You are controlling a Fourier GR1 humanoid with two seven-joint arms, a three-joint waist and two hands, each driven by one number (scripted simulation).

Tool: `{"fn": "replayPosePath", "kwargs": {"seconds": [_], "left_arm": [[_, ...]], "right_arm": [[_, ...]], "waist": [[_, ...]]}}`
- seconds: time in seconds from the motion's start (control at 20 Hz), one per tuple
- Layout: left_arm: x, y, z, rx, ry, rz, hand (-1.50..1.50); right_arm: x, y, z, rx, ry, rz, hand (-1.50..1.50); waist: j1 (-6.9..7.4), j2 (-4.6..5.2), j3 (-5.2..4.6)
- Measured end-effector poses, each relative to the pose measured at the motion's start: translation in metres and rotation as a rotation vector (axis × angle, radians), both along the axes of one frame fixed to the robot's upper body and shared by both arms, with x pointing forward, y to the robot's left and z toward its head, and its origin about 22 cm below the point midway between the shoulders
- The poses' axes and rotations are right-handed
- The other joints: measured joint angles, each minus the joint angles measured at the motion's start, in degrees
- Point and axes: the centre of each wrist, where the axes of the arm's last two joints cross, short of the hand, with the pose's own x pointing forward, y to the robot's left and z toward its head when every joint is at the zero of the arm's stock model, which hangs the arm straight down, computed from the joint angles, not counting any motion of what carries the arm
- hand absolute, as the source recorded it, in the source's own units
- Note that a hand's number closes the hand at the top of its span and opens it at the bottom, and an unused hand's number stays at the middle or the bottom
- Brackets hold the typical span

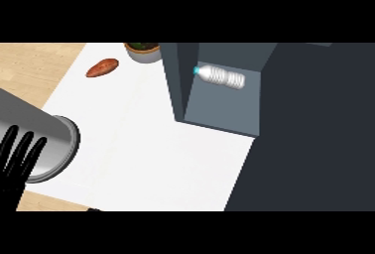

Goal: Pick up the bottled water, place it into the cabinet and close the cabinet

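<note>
1. Bottled water (222, 76) lies on its side inside the open cabinet (219, 106), in the upper middle of the head view. It is clear and ribbed, with a light blue cap pointing to the view's left.
2. Inside the cabinet, the bottle rests near the back of the grey-blue compartment, its cap end close to the compartment's left wall.
3. That left wall stands as a dark upright panel between the bottle and the open counter.
4. A large dark panel (315, 134) fills the right side of the view, from the top down to the lower edge. Whether it is the cabinet's door or its side, I cannot tell.
5. The counter's top (154, 154) is white and takes up the middle of the view. Light wood flooring (29, 64) shows beyond its left edge.
6. The robot's left hand (16, 166) shows at the view's left edge, black, with its fingers straight, slightly spread and pointing up. It holds nothing and is well apart from the bottle.
7. A grey metal container sits just behind the hand as a wide cylinder.
8. The right hand does not show.
9. A reddish-brown sweet potato (101, 68) lies on the counter near its far left corner.
10. A small potted plant (144, 51) in a grey pot stands at the counter's far edge, between the sweet potato and the cabinet.
</note>
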Motion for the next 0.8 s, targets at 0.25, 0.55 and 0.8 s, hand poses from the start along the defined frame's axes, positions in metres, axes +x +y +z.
{"fn": "replayPosePath", "kwargs": {"seconds": [0.25,0.55,0.8], "left_arm": [[0.002,0.003,0.003,0.013,-0.002,-0.023,-1.50],[0.004,0.008,0.006,0.025,-0.005,-0.033,-1.50],[0.006,0.011,0.009,0.030,-0.007,-0.038,-1.50]], "right_arm": [[0.011,-0.004,0.005,-0.061,-0.076,0.073,1.50],[0.022,-0.002,0.012,-0.115,-0.137,0.132,1.50],[0.028,0.000,0.016,-0.159,-0.178,0.173,1.50]], "waist": [[2.05,-0.04,-0.24],[2.56,-0.12,-0.35],[2.69,-0.04,-0.52]]}}
